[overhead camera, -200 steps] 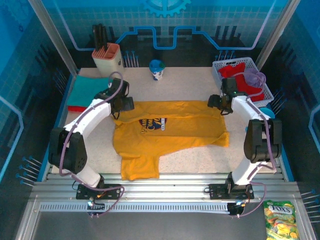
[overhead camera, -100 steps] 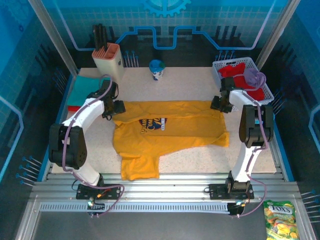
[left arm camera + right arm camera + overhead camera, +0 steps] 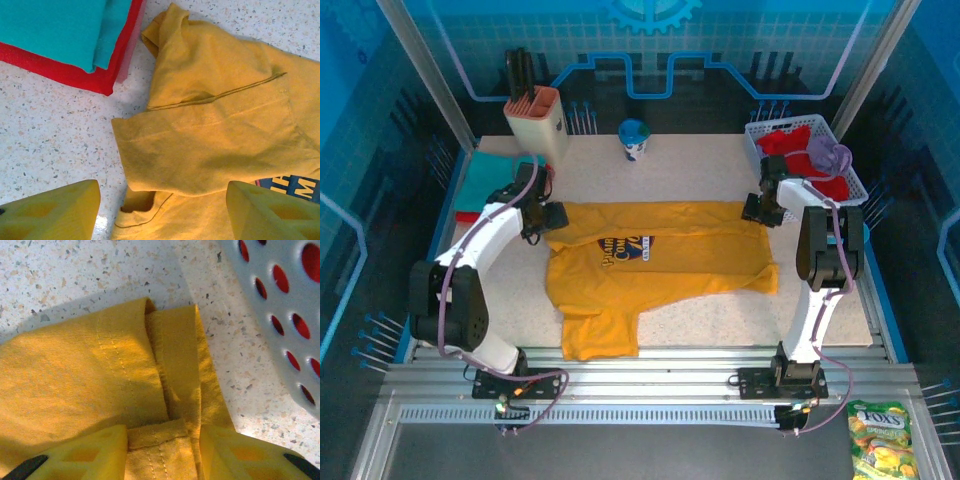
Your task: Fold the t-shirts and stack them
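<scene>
Seen from above, the yellow shirt (image 3: 660, 265) lies spread on the worktop (image 3: 690, 170). In the left wrist view, the left hand (image 3: 162, 200) gapes wide over the shirt's left end and holds nothing. In the right wrist view, the right hand (image 3: 162, 440) is closing on the shirt's folded hem beside the basket (image 3: 280, 305).

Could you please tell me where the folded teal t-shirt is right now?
The folded teal cotton t-shirt lies far left in the top view, atop a folded red t-shirt, left of the spread mustard-yellow t-shirt.
</scene>
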